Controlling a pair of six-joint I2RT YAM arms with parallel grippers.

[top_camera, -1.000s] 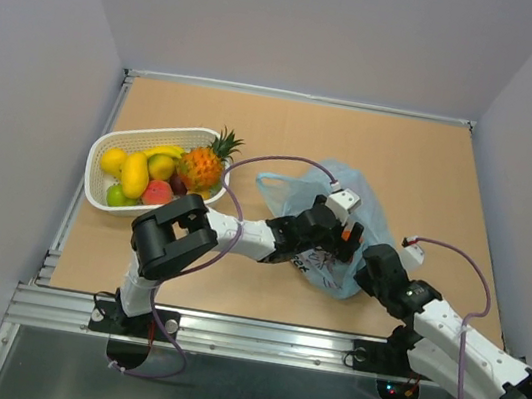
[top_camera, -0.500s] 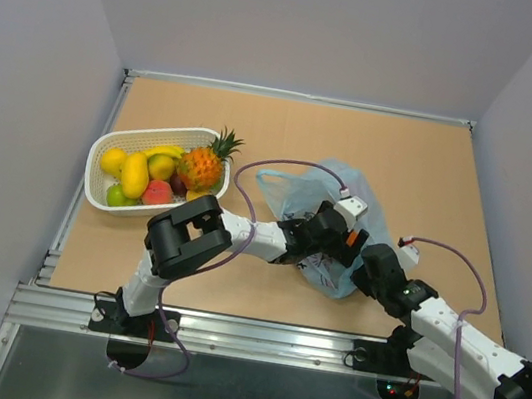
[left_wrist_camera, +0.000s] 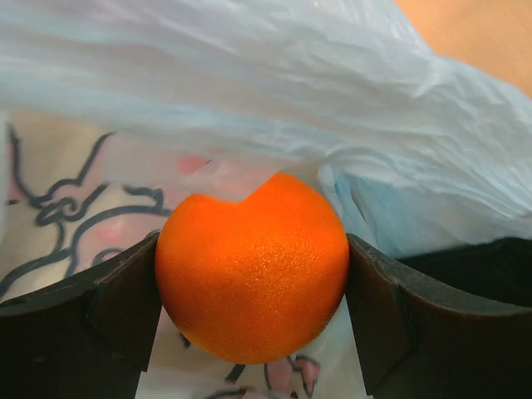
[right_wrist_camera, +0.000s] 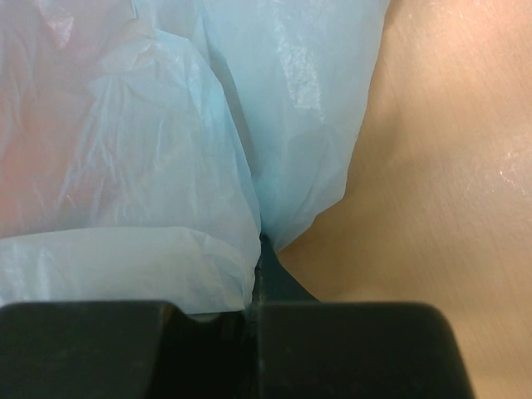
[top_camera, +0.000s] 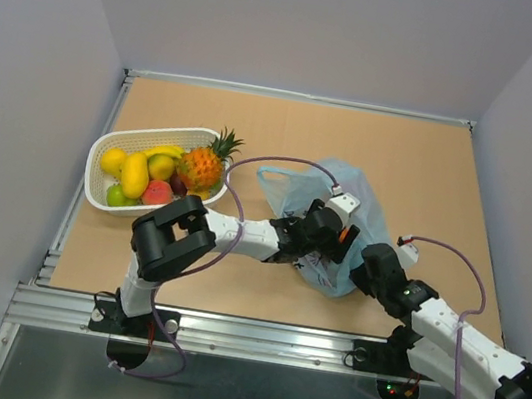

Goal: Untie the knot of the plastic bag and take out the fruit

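at the left of the top view, a white slotted plastic basket point(top_camera: 95, 195) holds a spiky pineapple point(top_camera: 203, 165) and other small fruit. right of it, at mid-frame, my left gripper point(left_wrist_camera: 252, 293) pinches a round orange fruit point(left_wrist_camera: 252, 249) between both fingers, with the thin light-blue plastic bag point(top_camera: 370, 214), printed with a cartoon, above and behind it. at the bag's lower right edge my right gripper point(right_wrist_camera: 256, 309) is pressed together on a fold of its film, low over the tan table point(right_wrist_camera: 449, 166).

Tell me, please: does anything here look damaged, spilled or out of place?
Only one thing: the orange held in the left gripper shows a notch in its top edge, though the bag may cover it there. The bag is crumpled but shows no tear, and the basket stands upright.
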